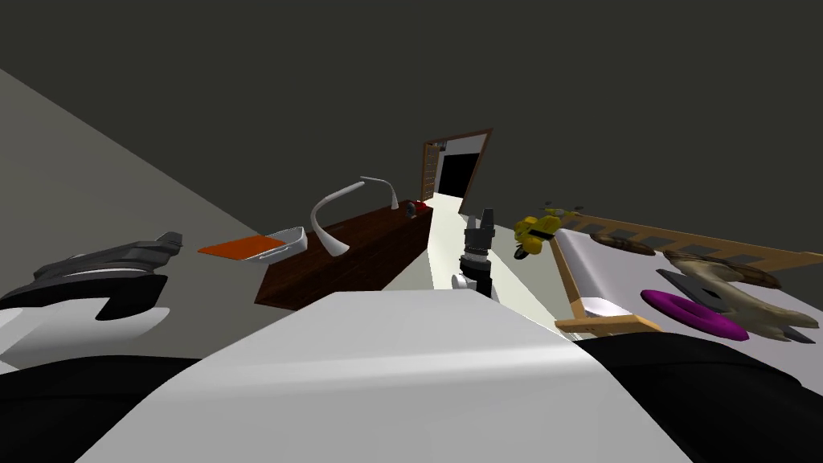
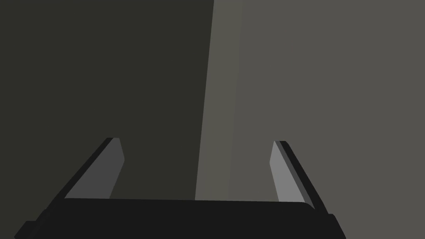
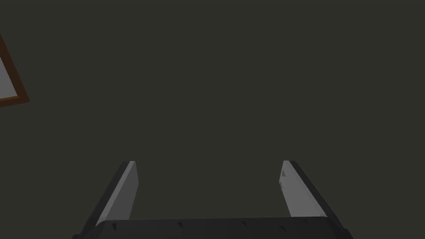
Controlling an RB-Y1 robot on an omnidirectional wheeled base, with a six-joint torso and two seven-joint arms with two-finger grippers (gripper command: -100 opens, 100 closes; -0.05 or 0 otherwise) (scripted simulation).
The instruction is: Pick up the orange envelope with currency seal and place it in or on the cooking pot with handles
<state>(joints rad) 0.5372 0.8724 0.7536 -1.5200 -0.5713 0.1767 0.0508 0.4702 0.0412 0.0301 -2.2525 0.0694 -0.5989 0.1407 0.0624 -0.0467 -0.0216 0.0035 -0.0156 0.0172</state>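
A flat orange envelope (image 1: 239, 247) lies on the white pot with handles (image 1: 287, 243) and sticks out past its rim. The pot stands at the near end of a dark brown desk (image 1: 358, 251). My left arm (image 1: 112, 264) hangs to the left of the pot, apart from it. The left gripper (image 2: 197, 141) is open with nothing between its fingers. My right gripper (image 1: 485, 215) points upward in the middle, to the right of the desk. In the right wrist view this gripper (image 3: 207, 162) is open and holds nothing.
A white curved lamp (image 1: 336, 219) and small red items (image 1: 419, 206) stand on the desk. Beyond it a doorway (image 1: 459, 172) opens onto a black area. To the right is a wooden-framed bed (image 1: 608, 324) with a purple ring (image 1: 696, 314); a yellow toy (image 1: 534, 232) lies beside the bed.
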